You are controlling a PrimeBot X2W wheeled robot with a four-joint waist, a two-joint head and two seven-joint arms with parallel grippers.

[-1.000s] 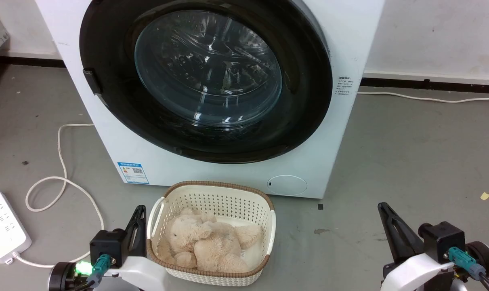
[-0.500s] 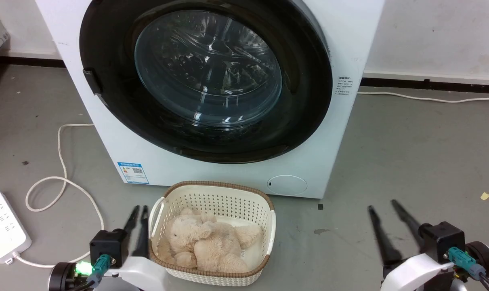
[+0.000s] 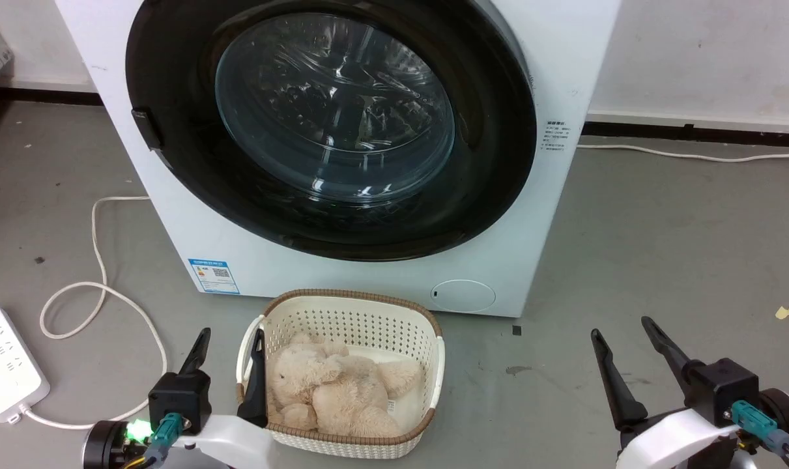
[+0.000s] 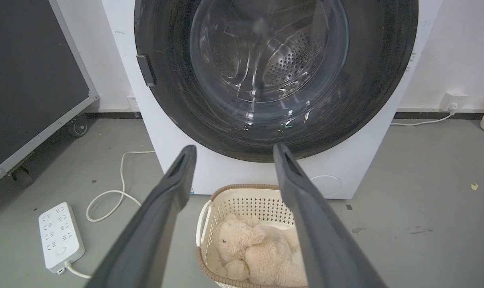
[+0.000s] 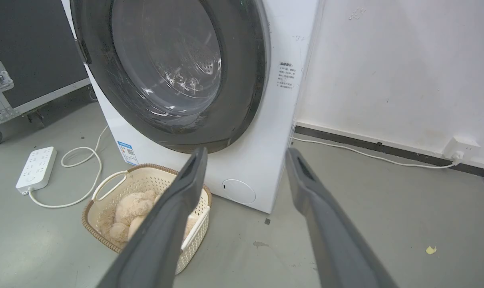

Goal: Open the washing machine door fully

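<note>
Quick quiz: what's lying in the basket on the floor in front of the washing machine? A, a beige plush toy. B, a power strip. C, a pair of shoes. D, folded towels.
A: a beige plush toy lies inside the cream basket, which stands on the floor right in front of the washing machine.

The left gripper sits at the lower left of the head view, jaws spread wide and pointing up the view. The right gripper sits at the lower right, jaws equally spread and angled slightly leftward.
</note>
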